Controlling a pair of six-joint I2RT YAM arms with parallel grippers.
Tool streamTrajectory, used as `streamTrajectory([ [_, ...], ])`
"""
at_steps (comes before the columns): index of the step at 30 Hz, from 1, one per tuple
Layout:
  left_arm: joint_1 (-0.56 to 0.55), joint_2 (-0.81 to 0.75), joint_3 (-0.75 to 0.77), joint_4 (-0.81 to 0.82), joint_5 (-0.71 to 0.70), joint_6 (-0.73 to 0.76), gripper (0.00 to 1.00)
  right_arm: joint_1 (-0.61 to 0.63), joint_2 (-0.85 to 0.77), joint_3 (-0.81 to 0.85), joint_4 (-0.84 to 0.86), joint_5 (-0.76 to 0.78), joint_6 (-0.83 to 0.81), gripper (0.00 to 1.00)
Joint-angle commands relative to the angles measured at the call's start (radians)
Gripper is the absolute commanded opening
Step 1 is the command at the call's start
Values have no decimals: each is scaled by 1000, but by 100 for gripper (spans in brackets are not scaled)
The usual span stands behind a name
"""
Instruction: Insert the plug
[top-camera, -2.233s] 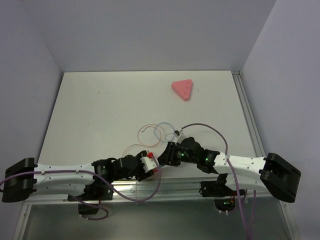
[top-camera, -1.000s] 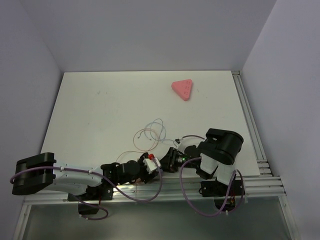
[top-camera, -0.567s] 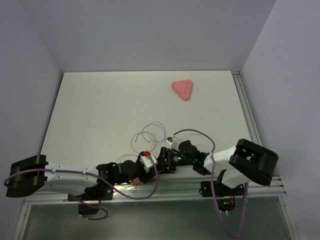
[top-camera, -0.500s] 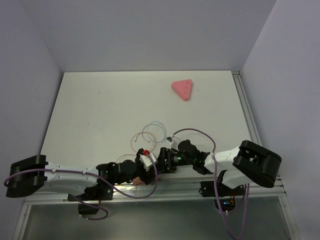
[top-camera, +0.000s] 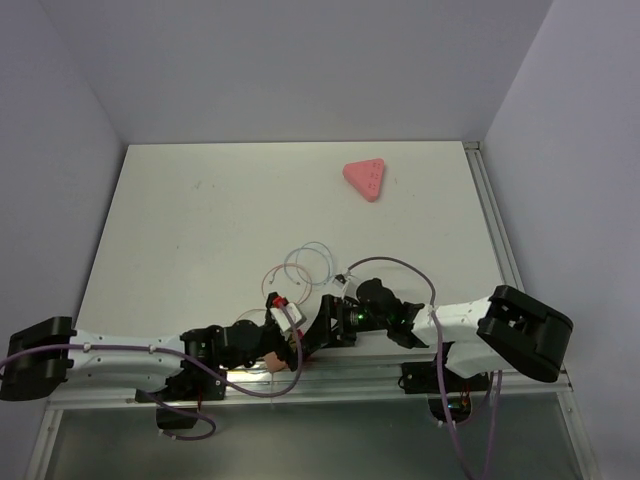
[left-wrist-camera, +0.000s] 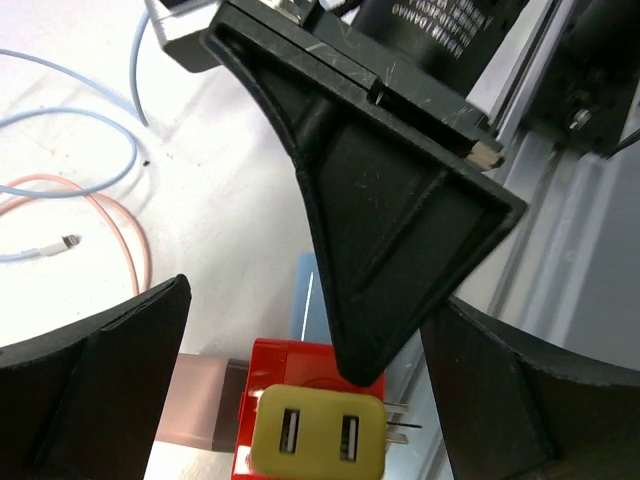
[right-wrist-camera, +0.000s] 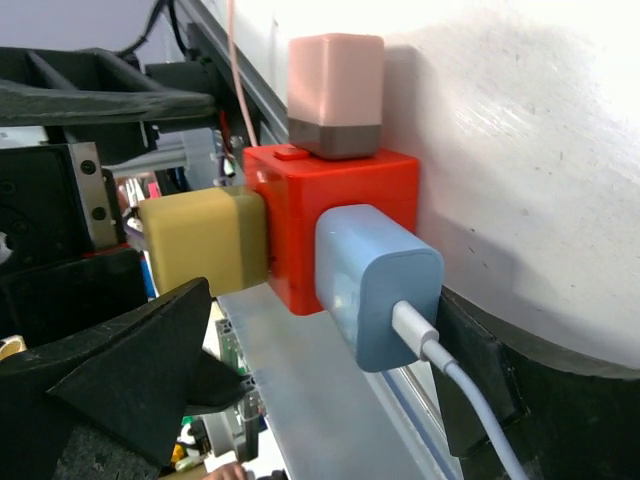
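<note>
Shows the plug (right-wrist-camera: 375, 280), small and light blue, seated flush against one side face of a red block (right-wrist-camera: 300, 190), with a white cable (right-wrist-camera: 440, 365) leaving its outer end toward the camera. Shares that block with two others: a yellow plug (right-wrist-camera: 200, 245) on the neighbouring face and a pink plug (right-wrist-camera: 335, 70) with a grey base on a third. Places the block at the near edge of the counter (right-wrist-camera: 520, 130), just beside the metal rail (right-wrist-camera: 300, 400). From the left wrist, gives only a sliver of the light blue behind the block, with the yellow plug nearest the lens.

Finds the right gripper (right-wrist-camera: 325, 295) open, black fingers (right-wrist-camera: 130, 370) spread wide to either side of the block and clear of it in its own view. Finds the left gripper (left-wrist-camera: 312, 298) open too, with the block lying between its spread halves and untouched by them. Puts one finger of the right gripper across the left wrist view, over the far side of the block; cannot tell whether touching.

From above, hides the block under the two wrists. Leaves thin blue and pink cable loops (top-camera: 305, 262) lying on the counter just beyond both grippers, and a pink triangle (top-camera: 365, 178) well apart toward the far right.
</note>
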Motion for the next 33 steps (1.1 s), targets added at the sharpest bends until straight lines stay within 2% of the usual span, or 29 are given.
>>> streamTrajectory([
  [1,4,-108,19,49,-54,-71,100,-7,-30,-2,-105,-8,-61,91],
  [6,4,-296,54,-90,-61,-235,99,-15,-76,-13,-159,-9,-86,91],
  [8,4,-372,77,-212,-145,-327,99,-19,-91,-9,-180,-9,-99,91],
  [9,4,-392,88,-274,-187,-440,99,-22,-91,-7,-194,-11,-112,90],
  [10,4,-421,101,-328,-210,-493,100,-30,-90,-5,-194,-14,-116,90],
  [12,4,-442,146,-481,-228,-603,100,-38,-78,-9,-179,-18,-116,89],
  [14,4,-449,190,-563,-215,-707,99,-47,-59,-19,-148,-34,-103,87],
  [17,4,-408,284,-817,-248,-914,99,-57,-53,-41,-87,-38,-86,86],
  [18,4,-399,298,-863,-245,-1027,96,-59,-55,-44,-67,-40,-80,84],
  [19,4,-385,310,-940,-227,-1077,87,-62,-58,-47,-61,-42,-79,83],
  [21,4,-377,330,-1003,-196,-1213,76,-67,-68,-42,-67,-38,-86,82],
  [24,4,-371,352,-1107,-144,-1340,43,-74,-94,-33,-87,-46,-93,80],
  [25,4,-369,350,-1100,-99,-1346,19,-76,-114,-29,-99,-40,-96,80],
  [26,4,-365,345,-1091,-74,-1348,7,-76,-124,-19,-114,-35,-101,79],
  [27,4,-360,341,-1083,-55,-1369,0,-79,-131,-15,-133,-32,-109,78],
  [33,4,-229,287,-997,86,-1406,0,-88,-162,-19,-98,-19,-86,77],
])
